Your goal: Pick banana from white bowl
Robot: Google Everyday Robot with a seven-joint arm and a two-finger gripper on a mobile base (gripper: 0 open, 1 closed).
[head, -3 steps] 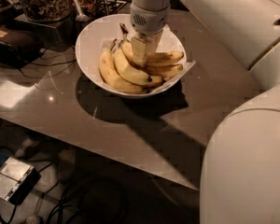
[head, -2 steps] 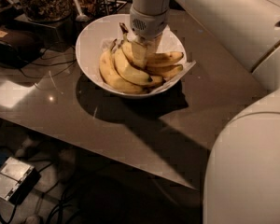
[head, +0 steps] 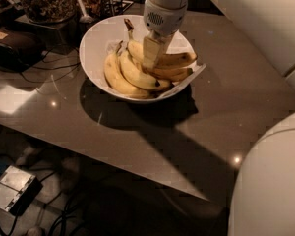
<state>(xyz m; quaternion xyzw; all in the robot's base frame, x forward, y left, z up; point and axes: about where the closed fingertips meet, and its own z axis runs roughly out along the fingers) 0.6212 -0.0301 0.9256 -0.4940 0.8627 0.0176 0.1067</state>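
Inside the white bowl [head: 96,43], the banana [head: 179,59] lay on top of the heap. Its dark stem poked up toward 12 o'clock of the bowl, and its brown-speckled end reached the rim at about 3 o'clock. On my feed the gripper [head: 151,58] hung straight down over the bowl's centre, its pale tip right at the banana's midsection. From this angle I could not tell whether it was apart, together or clamped on the fruit.

Cleaner yellow bananas [head: 120,77] curved beneath and beside it, filling the bowl from 9 o'clock round to 5 o'clock. A corner of the paper liner [head: 189,78] stuck out over the rim at 4 o'clock.

The bowl sat on a glossy grey table [head: 196,127] and threw a dark shadow toward 6 o'clock. At 9 o'clock of the bowl a dark flat device [head: 14,45] rested on the table, well apart from it. At 10 o'clock stood a clear jar [head: 44,1] of something brown and lumpy. The white arm [head: 255,18] filled the view at 2 o'clock, and the robot's rounded white body [head: 273,181] filled it at 5 o'clock. Down on the floor at 7 o'clock I saw a small grey box [head: 12,191] among loose cables [head: 64,218].
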